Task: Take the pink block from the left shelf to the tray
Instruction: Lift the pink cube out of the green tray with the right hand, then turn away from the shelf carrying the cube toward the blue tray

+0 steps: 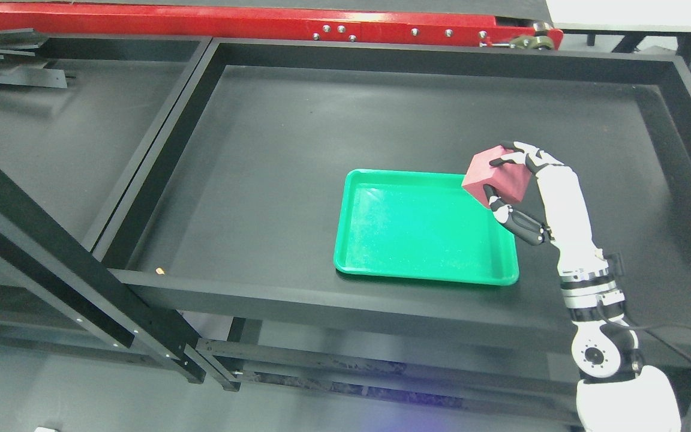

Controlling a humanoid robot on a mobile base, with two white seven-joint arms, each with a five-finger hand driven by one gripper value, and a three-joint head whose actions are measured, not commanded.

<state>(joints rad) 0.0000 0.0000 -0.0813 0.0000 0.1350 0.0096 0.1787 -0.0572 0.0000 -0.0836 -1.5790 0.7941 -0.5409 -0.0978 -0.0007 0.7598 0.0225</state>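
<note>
A pink block [494, 178] hangs in the air over the upper right corner of the green tray [417, 225], tilted on one edge. My right hand [516, 183] is shut on it, with fingers [516, 157] across its top and the thumb [516, 221] under its lower side. The white right arm comes up from the lower right. The tray lies flat on the black shelf table and holds nothing. My left arm does not show.
The black shelf table [297, 138] has raised black walls all round. A second black shelf [51, 138] lies to the left behind a divider. A slanted black frame bar [51, 264] crosses the lower left. A red beam [249, 21] runs along the top.
</note>
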